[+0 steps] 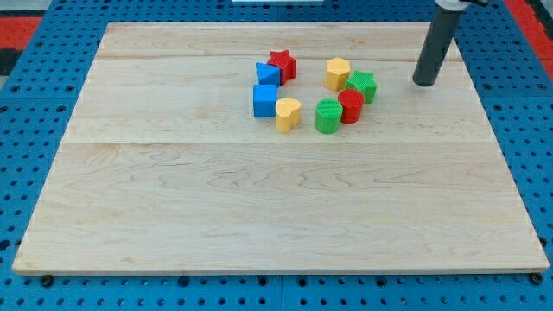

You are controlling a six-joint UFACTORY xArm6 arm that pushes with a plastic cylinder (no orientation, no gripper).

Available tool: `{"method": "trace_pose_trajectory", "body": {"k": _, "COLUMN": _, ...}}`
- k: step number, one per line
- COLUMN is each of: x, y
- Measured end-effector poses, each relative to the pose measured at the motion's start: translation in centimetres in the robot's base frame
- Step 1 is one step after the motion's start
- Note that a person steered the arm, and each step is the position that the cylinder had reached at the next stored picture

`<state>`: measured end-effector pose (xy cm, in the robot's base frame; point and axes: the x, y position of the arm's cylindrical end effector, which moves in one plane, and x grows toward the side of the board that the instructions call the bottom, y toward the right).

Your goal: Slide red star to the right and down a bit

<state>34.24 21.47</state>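
Pale wood table [173, 216] carries two clusters. Left group: blue block [267, 72] w/ red star [282, 64] touching its right side at the far edge, blue cube [265, 100] nearer, yellow block [289, 114] just right of the cube. Right group: yellow hexagon-ish block [337, 73], green star [362, 86], red cylinder [351, 105], green cylinder [328, 116], packed close. My tip [424, 83] sits right of the green star, well apart from the red star. End effector is a bare rod, no jaws, holds nothing. Task looks not yet begun: the tip must likely get to the star's far-left side first.
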Motion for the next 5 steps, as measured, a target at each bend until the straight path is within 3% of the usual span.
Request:
{"method": "trace_pose_trajectory", "body": {"k": 2, "x": 2.5, "y": -0.1}}
{"method": "trace_pose_trajectory", "body": {"k": 5, "x": 2.7, "y": -1.3}}
